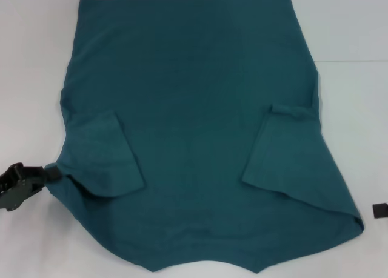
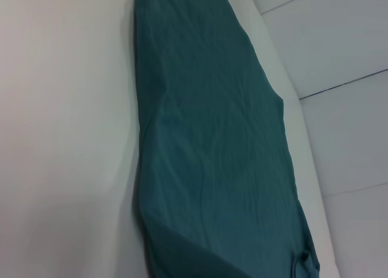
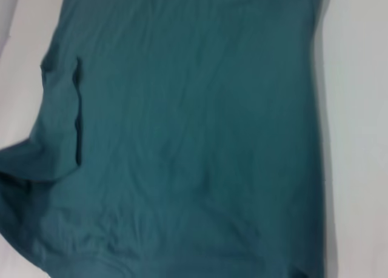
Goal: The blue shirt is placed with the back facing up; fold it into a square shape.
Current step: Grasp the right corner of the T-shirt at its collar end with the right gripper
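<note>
A large blue shirt (image 1: 200, 126) lies spread plain side up on a white table (image 1: 351, 23), filling most of the head view from top to bottom. Both short sleeves are folded inward over the body, one at centre left, one at centre right. At the lower left edge of the frame, the left pincer (image 1: 51, 172) is clamped on the shirt's edge beside the left sleeve fold. A small black object (image 1: 379, 210) sits at the lower right edge; it is the tip of the right pincer.
</note>
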Robot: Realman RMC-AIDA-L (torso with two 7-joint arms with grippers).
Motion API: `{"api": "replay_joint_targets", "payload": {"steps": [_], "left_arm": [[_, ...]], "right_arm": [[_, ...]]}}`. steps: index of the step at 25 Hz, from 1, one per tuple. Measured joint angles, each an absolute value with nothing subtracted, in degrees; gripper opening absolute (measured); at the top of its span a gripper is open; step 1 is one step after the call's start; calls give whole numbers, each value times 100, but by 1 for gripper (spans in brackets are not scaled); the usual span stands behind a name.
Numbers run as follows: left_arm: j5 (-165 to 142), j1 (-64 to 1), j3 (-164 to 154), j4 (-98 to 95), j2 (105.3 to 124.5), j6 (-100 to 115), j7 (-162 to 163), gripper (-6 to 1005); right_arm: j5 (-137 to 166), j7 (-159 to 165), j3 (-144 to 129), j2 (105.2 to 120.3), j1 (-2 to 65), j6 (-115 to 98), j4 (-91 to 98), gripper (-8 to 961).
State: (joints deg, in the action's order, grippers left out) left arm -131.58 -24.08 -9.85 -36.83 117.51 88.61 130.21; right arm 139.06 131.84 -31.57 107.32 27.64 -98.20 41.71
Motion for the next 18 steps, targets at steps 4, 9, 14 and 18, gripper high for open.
{"api": "replay_joint_targets", "payload": {"steps": [4,9,14,18], "left_arm": [[-13158,-2408,-985,-3674,11751,8813,13023,1],[-13158,-2408,-990,-3627,11751,8773,13025,0],[-13158,-2412,-993,-3621,11751,8727,13025,0],[-13157,-2415,-994,-3620,11751,8721,13025,0]], "right_arm": [[13910,13219,-3308,10756,2786,-9696,4170,759],[13913,13221,-3424,10778,2806,-9589,4166,760],[13913,13165,-3697,10861,2859,-9354,4165,760],[13916,13165,-3838,10946,2904,-9178,4166,760]]}}
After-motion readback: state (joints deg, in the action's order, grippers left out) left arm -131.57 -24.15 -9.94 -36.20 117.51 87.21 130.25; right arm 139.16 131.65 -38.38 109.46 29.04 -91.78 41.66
